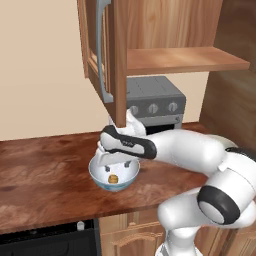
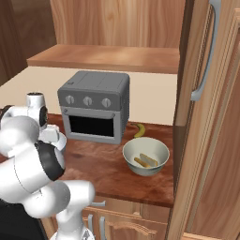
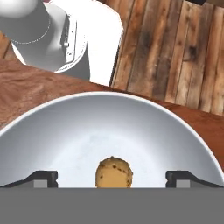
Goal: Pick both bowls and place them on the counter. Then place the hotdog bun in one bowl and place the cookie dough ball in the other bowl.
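Your gripper (image 3: 111, 178) hangs wide open, empty, the cookie dough ball (image 3: 113, 173) resting below in the white bowl (image 3: 109, 131) (bun bowled too), so nothing seems left.

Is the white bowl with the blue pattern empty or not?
Not empty: the white blue-patterned bowl holds the small round tan cookie dough ball.

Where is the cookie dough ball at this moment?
The cookie dough ball lies inside the white bowl on the counter, directly under the open gripper.
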You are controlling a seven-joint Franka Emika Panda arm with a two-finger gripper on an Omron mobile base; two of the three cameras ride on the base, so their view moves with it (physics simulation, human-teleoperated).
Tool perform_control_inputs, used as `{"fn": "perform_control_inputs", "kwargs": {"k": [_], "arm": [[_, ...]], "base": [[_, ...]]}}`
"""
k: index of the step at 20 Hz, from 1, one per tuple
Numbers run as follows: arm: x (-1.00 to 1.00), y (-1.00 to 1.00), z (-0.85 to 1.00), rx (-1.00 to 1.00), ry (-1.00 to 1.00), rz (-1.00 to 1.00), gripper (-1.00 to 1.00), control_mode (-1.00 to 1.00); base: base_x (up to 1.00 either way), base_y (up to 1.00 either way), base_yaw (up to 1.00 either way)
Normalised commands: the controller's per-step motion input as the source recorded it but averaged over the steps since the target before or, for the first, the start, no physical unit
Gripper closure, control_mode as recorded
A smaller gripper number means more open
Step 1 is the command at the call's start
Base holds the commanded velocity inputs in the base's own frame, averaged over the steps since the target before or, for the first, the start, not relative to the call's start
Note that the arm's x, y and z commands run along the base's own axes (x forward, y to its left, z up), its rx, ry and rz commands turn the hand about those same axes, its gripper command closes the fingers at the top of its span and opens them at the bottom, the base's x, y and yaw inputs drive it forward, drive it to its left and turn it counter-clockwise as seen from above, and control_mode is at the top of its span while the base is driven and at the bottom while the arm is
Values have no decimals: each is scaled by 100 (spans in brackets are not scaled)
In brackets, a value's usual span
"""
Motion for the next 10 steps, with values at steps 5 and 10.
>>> {"fn": "perform_control_inputs", "kwargs": {"k": [5,10], "arm": [[-9,-27,19,3,-6,0,-100,-100],[-22,-35,31,5,-9,0,-100,-100]], "base": [[0,0,0],[0,0,0]]}}
